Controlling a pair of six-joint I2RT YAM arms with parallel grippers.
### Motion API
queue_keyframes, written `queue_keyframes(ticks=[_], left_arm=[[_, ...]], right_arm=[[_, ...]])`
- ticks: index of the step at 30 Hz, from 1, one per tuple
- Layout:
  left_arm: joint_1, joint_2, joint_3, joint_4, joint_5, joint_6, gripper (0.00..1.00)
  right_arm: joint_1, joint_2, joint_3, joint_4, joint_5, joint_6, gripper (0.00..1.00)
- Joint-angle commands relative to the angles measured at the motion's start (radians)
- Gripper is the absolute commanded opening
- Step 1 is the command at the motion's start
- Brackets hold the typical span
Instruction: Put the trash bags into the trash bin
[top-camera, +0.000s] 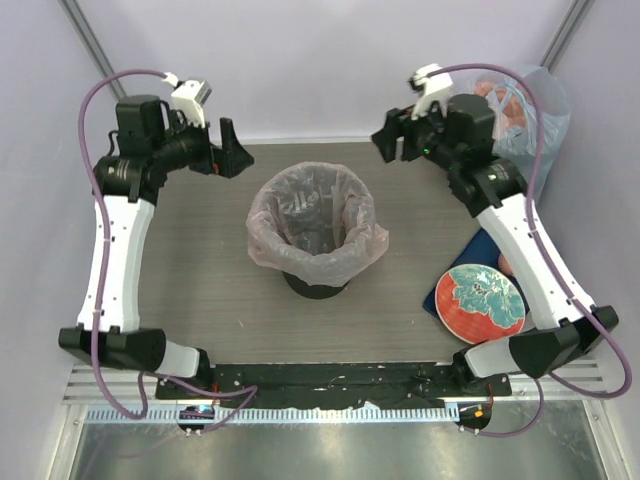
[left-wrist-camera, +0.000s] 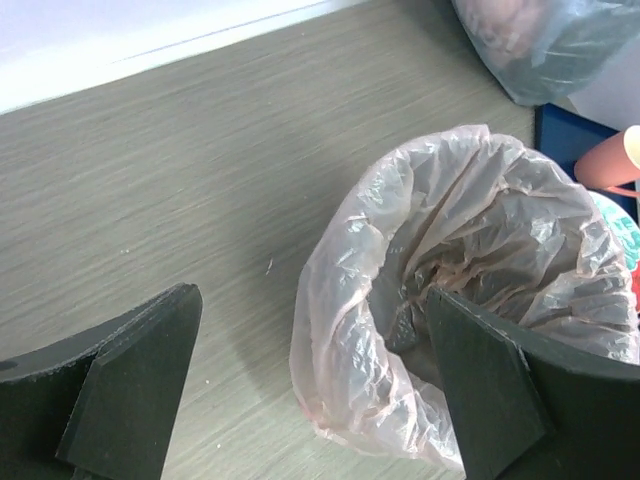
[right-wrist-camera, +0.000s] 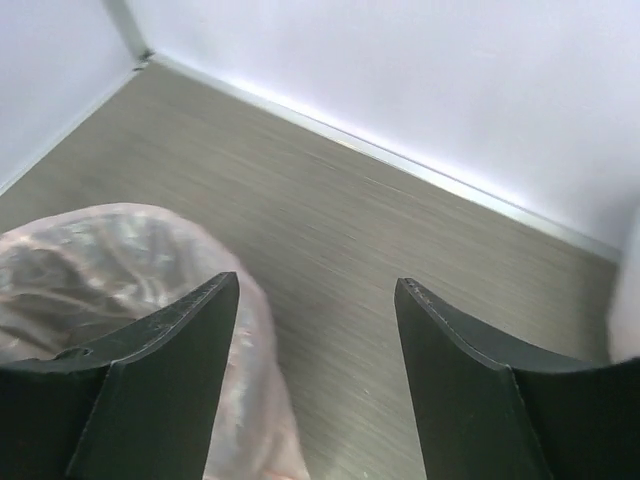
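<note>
**What my table is carrying**

The grey wood-grain table (top-camera: 200, 290) in front of me is bearing the black trash bin (top-camera: 316, 288), which is standing upright near its middle. Toward my right, a blue mat (top-camera: 462, 265) is lying flat with a red-and-teal plate (top-camera: 481, 303) overlapping it. A bulging clear bag (top-camera: 530, 110) is sitting at the far right corner.

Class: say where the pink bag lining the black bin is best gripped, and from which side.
Probably the pink bag at its cuff, folded outside the bin on the right side; come from above, fingers straddling it. There the film flares free.
</note>
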Motion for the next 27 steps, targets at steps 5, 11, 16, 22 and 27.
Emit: queue_keyframes(ticks=[5,11,16,22,27], left_arm=[[0.041,0.213,0.250,-0.243,0.004,-0.011,1.00],[0.071,0.254,0.183,-0.273,-0.078,-0.084,1.00],[0.074,0.150,-0.090,-0.166,-0.198,-0.057,1.00],[0.074,-0.013,-0.412,-0.067,-0.244,-0.032,1.00],[0.074,-0.163,-0.598,-0.006,-0.290,-0.025,1.00]], right_arm=[[-0.244,-0.166,-0.226,0.038,-0.051,0.128,0.73],[-0.321,-0.197,-0.378,-0.014,-0.088,0.111,0.77],[-0.329,-0.246,-0.510,-0.032,-0.057,0.143,0.78],[-0.329,-0.355,-0.702,-0.034,-0.126,0.060,0.78],[-0.330,-0.414,-0.785,0.006,-0.125,0.055,0.78]])
